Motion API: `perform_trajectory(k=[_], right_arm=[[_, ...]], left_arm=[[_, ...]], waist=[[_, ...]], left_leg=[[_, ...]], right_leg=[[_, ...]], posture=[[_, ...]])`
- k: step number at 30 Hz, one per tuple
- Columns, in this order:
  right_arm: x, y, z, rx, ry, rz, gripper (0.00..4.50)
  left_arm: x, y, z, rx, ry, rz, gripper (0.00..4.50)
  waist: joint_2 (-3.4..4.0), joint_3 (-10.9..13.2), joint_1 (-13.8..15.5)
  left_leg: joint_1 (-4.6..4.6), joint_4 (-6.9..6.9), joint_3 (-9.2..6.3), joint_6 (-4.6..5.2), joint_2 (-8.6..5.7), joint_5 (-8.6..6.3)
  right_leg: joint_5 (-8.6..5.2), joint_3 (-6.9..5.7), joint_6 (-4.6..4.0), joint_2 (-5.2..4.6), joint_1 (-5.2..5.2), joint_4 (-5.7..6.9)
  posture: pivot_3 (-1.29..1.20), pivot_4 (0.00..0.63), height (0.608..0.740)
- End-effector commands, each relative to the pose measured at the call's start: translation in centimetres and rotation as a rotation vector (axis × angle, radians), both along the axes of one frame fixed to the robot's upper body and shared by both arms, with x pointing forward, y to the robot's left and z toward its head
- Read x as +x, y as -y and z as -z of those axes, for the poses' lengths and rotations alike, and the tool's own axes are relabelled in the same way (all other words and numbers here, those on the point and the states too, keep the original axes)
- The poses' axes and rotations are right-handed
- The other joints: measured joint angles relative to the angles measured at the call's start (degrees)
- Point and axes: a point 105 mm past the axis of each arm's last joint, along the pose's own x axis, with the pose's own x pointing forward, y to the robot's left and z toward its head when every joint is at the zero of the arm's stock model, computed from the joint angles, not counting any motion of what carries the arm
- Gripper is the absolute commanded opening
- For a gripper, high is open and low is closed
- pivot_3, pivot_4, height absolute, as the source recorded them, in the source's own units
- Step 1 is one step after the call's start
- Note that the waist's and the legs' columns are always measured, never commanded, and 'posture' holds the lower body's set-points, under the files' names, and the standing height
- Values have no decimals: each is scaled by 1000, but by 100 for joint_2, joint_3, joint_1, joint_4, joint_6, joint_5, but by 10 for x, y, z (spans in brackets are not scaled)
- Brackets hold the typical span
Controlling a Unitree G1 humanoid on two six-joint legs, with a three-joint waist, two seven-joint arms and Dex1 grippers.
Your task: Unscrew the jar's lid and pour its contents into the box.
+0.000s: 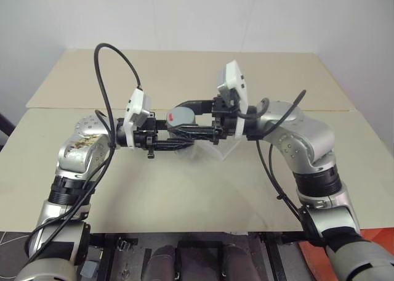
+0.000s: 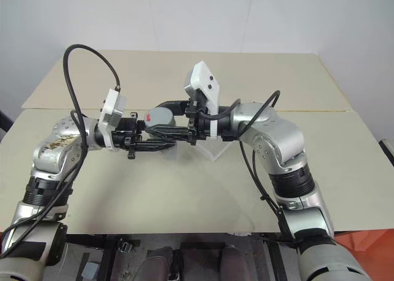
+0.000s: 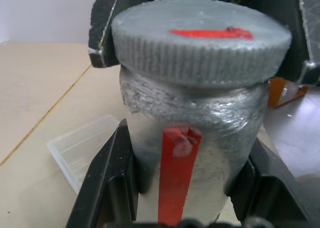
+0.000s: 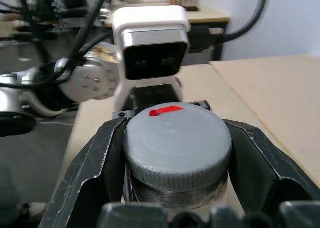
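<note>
Jar sits upright in our left gripper, fingers clamped on its silver body, lifted above the middle of the bench. Our right gripper is clamped around the grey lid, which is on the jar. Clear box lies on the bench beneath.

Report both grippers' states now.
Left gripper: shut on the jar.
Right gripper: shut on the lid.
</note>
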Motion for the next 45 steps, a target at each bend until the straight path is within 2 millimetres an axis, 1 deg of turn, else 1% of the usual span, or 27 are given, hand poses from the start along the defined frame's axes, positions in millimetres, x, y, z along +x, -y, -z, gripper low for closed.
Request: perform_trajectory(k=[1, 4, 6, 9, 12, 13, 17, 18, 22, 24, 27, 30, 31, 35, 39, 45], right_arm=[[-20, 11, -21, 47, 72, -246, 2749], [-33, 17, -19, 20, 77, -488, 2749], [-37, 20, -18, 2, 81, -598, 2749], [-36, 16, -16, -25, 95, -650, 2749], [-30, 9, -10, -61, 129, -635, 2749], [-27, 8, -10, -64, 136, -627, 3099], [-16, 10, -12, -32, 145, -509, 4393], [-14, 12, -13, -23, 151, -471, 4453], [-13, 30, -15, 12, 168, -327, 4453], [-12, 35, -15, 16, 180, -235, 4453], [-15, 41, -19, 35, 193, -109, 4453], [-24, 42, -24, 60, 198, -54, 4453], [-26, 40, -24, 64, 195, -42, 4453], [-26, 17, -25, 80, 173, 32, 4453], [-20, -5, -19, 61, 154, 85, 4453], [-8, -20, -16, 56, 132, 150, 4453]], left_arm=[[-18, 0, -22, -13, 58, 149, 1928], [-27, 2, -28, -12, 50, 247, 1928], [-31, 6, -30, -1, 54, 297, 1928], [-37, 9, -31, 17, 57, 355, 1928], [-38, 10, -29, 28, 61, 364, 1928], [-38, 10, -29, 29, 62, 363, 1928], [-32, 7, -28, 15, 58, 310, 1928], [-31, 5, -28, 14, 57, 295, 1928], [-24, -3, -27, -4, 53, 216, 1928], [-19, -7, -24, -11, 52, 159, 1928], [-13, -11, -18, -20, 46, 84, 1928], [-9, -14, -13, -24, 35, 36, 1928], [-8, -14, -12, -21, 35, 28, 1928], [-7, -13, -7, -8, 34, 21, 1928], [-8, -9, -8, -10, 38, 24, 1928], [-10, -9, -9, -13, 44, 26, 1928]], waist=[[0, 0, 1], [0, 0, 1], [0, 0, 0], [1, 0, -8], [1, 1, -32], [1, 1, -32], [2, 1, -16], [2, 1, -9], [2, 1, 37], [2, 1, 36], [2, 1, 22], [1, 1, -8], [1, 1, -10], [2, 1, -11], [2, 1, -8], [1, 1, 5]], left_leg=[[0, 0, 0, 0, 0, 0], [0, 1, 0, 2, 0, -1], [0, 4, 0, 2, -1, -1], [2, 3, -2, 2, 1, -1], [2, 2, -2, -1, 2, 1], [2, 2, -2, -2, 2, 1], [0, 3, -2, -3, 3, 2], [0, 4, -2, -3, 4, 2], [-1, 5, -5, -6, 3, 3], [-2, 5, -4, -8, 3, 4], [-2, 3, -3, -11, 4, 6], [-2, 1, -3, -14, 6, 8], [-1, 2, -3, -13, 6, 8], [2, 2, -4, -10, 6, 6], [3, 2, -3, -11, 5, 6], [-2, 3, -4, -9, 2, 6]], right_leg=[[0, 0, 0, 0, 0, -1], [0, 0, 1, 1, 2, -2], [0, 0, 1, 2, 2, 0], [0, 1, 1, 4, 2, 2], [0, 2, 1, 4, -1, 3], [0, 3, 1, 4, -2, 4], [0, 2, 1, 4, -3, 3], [0, 2, 1, 4, -2, 3], [0, -1, 1, 3, 0, 2], [0, 0, 1, 0, 0, 0], [0, 0, 1, 0, -4, 4], [0, 2, 0, 1, -7, 10], [0, 2, 0, 1, -7, 10], [0, 2, 0, 1, -6, 8], [0, 3, -1, 1, -7, 10], [0, 0, 0, 1, -5, 10]], posture=[[0, 150, 740], [0, 150, 740], [0, 150, 740], [0, 150, 740], [0, 150, 740], [0, 150, 740], [0, 150, 740], [0, 150, 740], [0, 150, 740], [0, 150, 740], [0, 150, 740], [0, 150, 740], [0, 150, 740], [0, 150, 740], [0, 150, 740], [0, 150, 740]])
